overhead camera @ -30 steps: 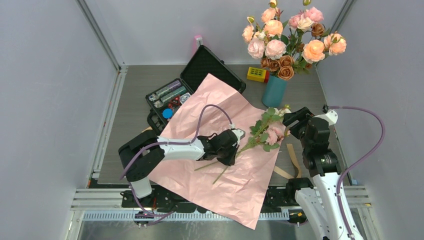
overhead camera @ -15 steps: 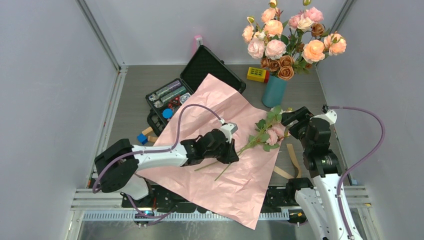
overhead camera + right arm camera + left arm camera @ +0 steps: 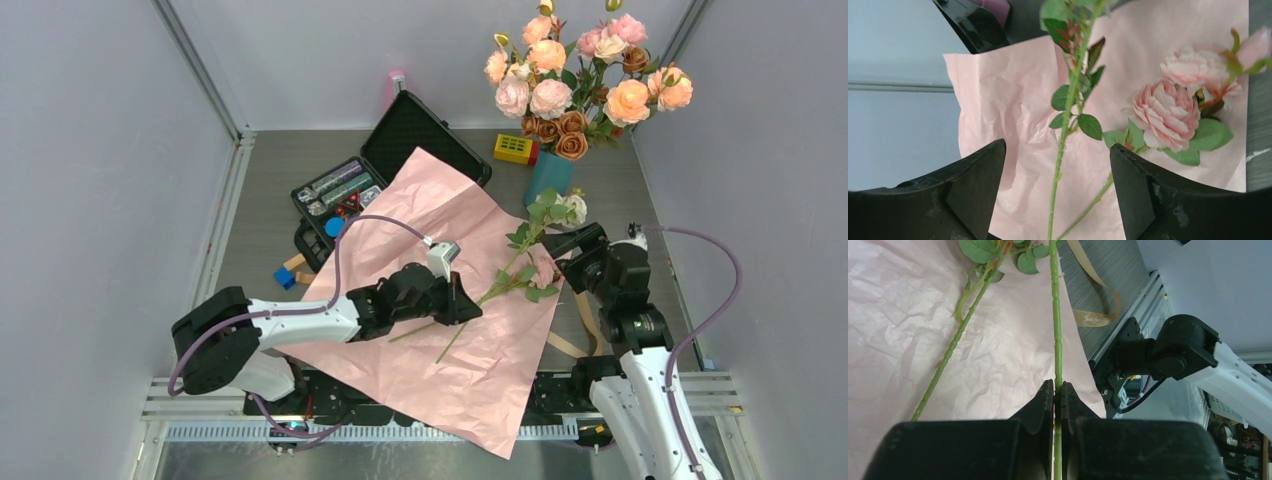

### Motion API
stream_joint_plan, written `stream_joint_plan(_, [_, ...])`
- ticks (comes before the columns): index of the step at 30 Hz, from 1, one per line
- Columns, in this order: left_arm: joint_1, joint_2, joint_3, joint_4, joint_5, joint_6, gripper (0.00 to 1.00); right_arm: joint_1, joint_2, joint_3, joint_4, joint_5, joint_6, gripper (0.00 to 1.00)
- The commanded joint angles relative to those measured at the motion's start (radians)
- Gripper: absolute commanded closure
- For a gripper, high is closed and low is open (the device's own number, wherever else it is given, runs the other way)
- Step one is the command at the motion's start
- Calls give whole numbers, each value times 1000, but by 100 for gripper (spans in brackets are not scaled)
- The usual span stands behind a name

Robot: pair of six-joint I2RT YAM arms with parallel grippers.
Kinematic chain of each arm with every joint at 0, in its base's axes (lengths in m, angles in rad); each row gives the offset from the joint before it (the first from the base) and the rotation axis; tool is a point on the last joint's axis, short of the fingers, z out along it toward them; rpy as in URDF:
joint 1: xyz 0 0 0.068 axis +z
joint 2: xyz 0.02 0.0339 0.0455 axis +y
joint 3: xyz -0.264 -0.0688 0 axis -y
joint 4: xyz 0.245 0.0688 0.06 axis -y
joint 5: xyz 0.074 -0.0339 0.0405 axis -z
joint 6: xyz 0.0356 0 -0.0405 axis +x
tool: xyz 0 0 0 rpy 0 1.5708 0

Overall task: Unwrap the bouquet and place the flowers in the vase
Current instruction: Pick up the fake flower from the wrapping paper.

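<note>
1. Pink wrapping paper (image 3: 440,250): lies opened flat on the table (image 3: 270,180), crumpled, one corner hanging over the near edge.
2. Flowers (image 3: 540,268): on the right part of the paper, heads toward the vase (image 3: 549,182), long stems running back toward the left arm.
3. Left gripper (image 3: 462,305): pressed together on one thin green stem (image 3: 1055,315); the left wrist view shows the stem pinched between both fingers. A second stem (image 3: 955,345) lies loose on the paper beside it.
4. Right gripper (image 3: 562,248): spread wide at the flower heads, holding nothing; a leafy stem (image 3: 1063,140) runs between its fingers and a pink rose (image 3: 1168,115) lies just beside.
5. Vase: upright at the rear right, holding a larger bunch of roses (image 3: 575,80).
6. Tan ribbon (image 3: 585,320): loose on the table, right of the paper.
</note>
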State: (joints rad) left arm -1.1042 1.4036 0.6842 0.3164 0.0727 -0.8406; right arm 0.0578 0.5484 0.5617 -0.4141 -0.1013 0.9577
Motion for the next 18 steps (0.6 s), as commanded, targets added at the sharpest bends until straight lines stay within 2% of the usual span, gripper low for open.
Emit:
stream_joint_plan(1, [-4, -48, -21, 161, -10, -20, 100, 5, 5, -80, 112, -94, 161, 18])
stream_joint_plan(4, [-5, -60, -23, 166, -2, -9, 100, 5, 19, -132, 148, -102, 196, 18])
stream_joint_plan(10, [-5, -67, -29, 182, 16, -6, 100, 5, 91, -212, 370, -154, 315, 18])
stream_joint_plan(18, [-5, -54, -17, 190, 41, -3, 100, 5, 202, -216, 550, -200, 353, 20])
